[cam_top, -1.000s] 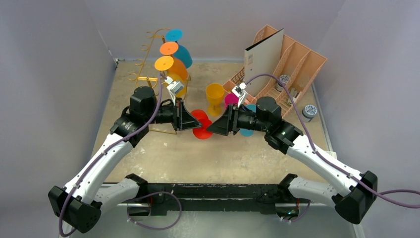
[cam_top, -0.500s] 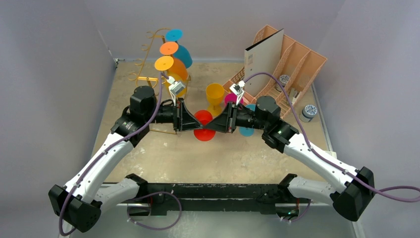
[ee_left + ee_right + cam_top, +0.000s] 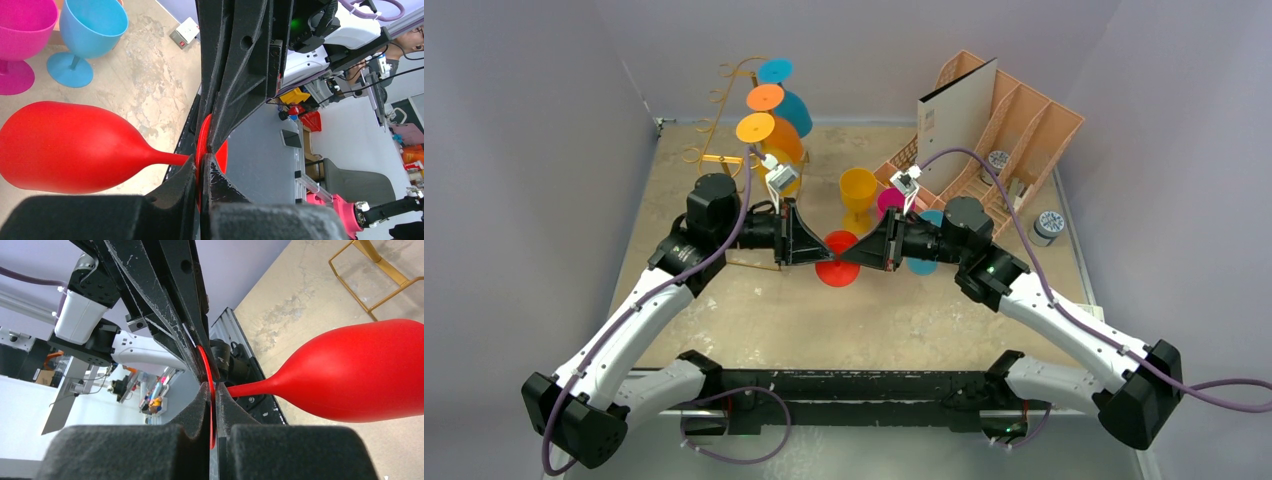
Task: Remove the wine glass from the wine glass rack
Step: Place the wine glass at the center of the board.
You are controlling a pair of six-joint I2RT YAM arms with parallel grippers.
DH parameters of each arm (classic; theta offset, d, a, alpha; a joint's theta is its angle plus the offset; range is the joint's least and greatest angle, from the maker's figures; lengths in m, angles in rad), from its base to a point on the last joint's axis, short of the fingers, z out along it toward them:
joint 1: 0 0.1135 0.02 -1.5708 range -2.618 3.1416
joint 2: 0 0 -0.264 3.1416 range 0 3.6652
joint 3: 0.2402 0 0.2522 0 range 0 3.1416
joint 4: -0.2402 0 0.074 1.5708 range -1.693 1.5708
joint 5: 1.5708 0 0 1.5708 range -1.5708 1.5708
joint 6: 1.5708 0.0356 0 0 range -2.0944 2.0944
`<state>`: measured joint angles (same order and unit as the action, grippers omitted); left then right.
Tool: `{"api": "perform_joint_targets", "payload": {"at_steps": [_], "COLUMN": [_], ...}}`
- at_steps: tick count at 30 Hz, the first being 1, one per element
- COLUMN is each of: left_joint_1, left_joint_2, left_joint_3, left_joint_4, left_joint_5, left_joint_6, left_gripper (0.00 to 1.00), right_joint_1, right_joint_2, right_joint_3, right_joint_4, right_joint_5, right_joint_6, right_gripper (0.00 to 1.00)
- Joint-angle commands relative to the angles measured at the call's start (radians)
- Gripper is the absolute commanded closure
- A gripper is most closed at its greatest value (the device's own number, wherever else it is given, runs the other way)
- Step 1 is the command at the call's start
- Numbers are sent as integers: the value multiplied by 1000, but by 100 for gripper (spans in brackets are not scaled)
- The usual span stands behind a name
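The red wine glass [image 3: 836, 272] hangs upside down over the table centre, away from the gold wine glass rack [image 3: 724, 110] at the back left. My left gripper [image 3: 823, 250] is shut on the rim of its round foot, and my right gripper [image 3: 847, 252] is shut on the opposite rim. In the left wrist view the bowl [image 3: 65, 147] points left and the foot sits pinched in the left gripper [image 3: 205, 161]. In the right wrist view the bowl [image 3: 360, 375] points right from the right gripper [image 3: 212, 390]. Orange and blue glasses [image 3: 764, 112] hang on the rack.
A yellow glass [image 3: 858, 190], a magenta glass [image 3: 890, 199] and a blue glass [image 3: 924, 264] stand upright just behind and beside the right gripper. A peach slotted organiser [image 3: 1024, 120] holding a white board [image 3: 954, 115] stands at the back right. The rack's wire base [image 3: 380, 275] lies nearby.
My right gripper has closed on the red glass's foot. The left gripper has kept its hold and barely moved.
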<state>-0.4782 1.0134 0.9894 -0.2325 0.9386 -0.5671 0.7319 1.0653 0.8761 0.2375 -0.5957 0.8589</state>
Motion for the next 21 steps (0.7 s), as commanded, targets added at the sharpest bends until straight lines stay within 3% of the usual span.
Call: {"api": "perform_joint_targets", "payload": {"at_steps": [1, 5, 9, 12, 15, 21], "left_joint_1": [-1, -1, -1, -1, -2, -11], "left_joint_2": [-10, 3, 17, -5, -19, -37], "left_joint_3": [23, 29, 33, -4, -52, -125], "left_joint_4": [33, 21, -43, -18, 54, 156], "left_joint_5": [-29, -23, 10, 46, 94, 91], "left_joint_6": [7, -7, -1, -32, -94, -183], "left_gripper": [100, 97, 61, 45, 42, 43], "right_joint_1": [-1, -1, -1, -1, -1, -2], "right_joint_2": [-26, -29, -39, -55, -66, -59], "right_joint_3": [0, 0, -13, -40, -66, -76], "right_joint_4": [56, 60, 74, 108, 144, 180], "right_joint_5": [-1, 5, 13, 33, 55, 67], "right_joint_6": [2, -4, -20, -45, -54, -54], "right_gripper": [100, 100, 100, 100, 100, 100]}}
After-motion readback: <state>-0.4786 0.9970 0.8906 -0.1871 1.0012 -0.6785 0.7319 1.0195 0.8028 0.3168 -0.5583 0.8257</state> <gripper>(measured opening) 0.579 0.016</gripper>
